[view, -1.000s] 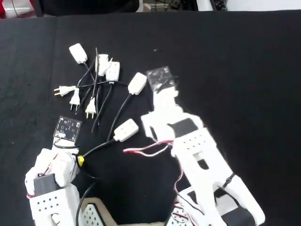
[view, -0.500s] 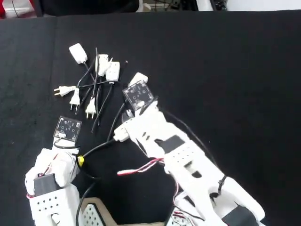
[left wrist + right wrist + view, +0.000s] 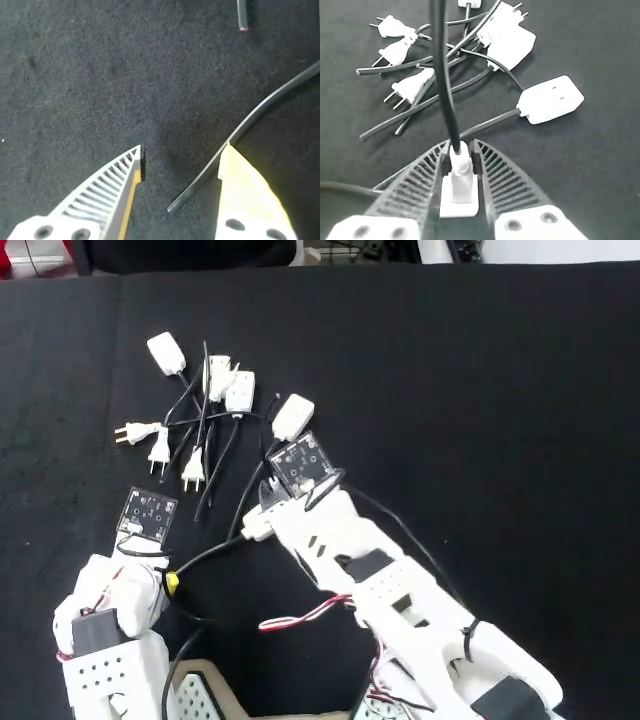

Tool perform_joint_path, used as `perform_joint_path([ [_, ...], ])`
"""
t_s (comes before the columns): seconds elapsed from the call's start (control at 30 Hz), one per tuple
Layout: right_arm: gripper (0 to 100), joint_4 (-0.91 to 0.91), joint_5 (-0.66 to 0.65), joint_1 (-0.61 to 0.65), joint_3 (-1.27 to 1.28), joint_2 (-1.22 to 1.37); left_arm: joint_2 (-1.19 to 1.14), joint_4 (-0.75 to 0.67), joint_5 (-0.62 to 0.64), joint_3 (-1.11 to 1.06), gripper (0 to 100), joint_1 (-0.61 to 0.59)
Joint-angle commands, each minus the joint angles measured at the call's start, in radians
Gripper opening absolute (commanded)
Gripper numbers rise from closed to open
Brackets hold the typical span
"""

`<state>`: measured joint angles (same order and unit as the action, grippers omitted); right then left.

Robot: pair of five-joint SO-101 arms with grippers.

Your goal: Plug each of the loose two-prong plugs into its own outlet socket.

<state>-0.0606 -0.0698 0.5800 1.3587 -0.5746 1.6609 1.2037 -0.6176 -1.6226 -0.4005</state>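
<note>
— Grip on the right arm: what is it doing?

— The right gripper (image 3: 460,144) is shut on a white plug with a black cord (image 3: 440,75), holding it over a white socket. In the high view that socket (image 3: 254,530) lies near the centre of the frame.

— And its long axis?

— In line with the jaws, with its cord running off to the left. I judge the slotted face points back toward the wrist, but it is hidden.

— Plugs?

— Three loose plugs (image 3: 160,452) lie left of centre in the high view, up and left of the socket. Two have their prongs toward the bottom edge, one toward the left edge.

— Other arm?

— The left gripper (image 3: 183,149) is spread wide over the black cloth (image 3: 100,75) and holds nothing. A stray cord (image 3: 250,117) lies just beside its yellow finger (image 3: 245,190). That arm sits at lower left, just below the plugs, so it looks better placed to fetch one.
</note>
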Motion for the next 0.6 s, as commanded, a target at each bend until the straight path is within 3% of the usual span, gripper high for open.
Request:
perform_joint_path([
  [0.0,1.1,-0.026,0.009,0.011,-0.004,-0.025,0.008,0.008,-0.006,0.013,25,0.012],
  [0.23,1.1,-0.029,0.043,0.008,-0.008,-0.01,0.008,0.008,-0.006,0.013,25,0.012],
  [0.57,1.1,-0.157,0.043,0.009,-0.081,0.223,0.008,0.008,-0.008,0.013,25,0.012],
])
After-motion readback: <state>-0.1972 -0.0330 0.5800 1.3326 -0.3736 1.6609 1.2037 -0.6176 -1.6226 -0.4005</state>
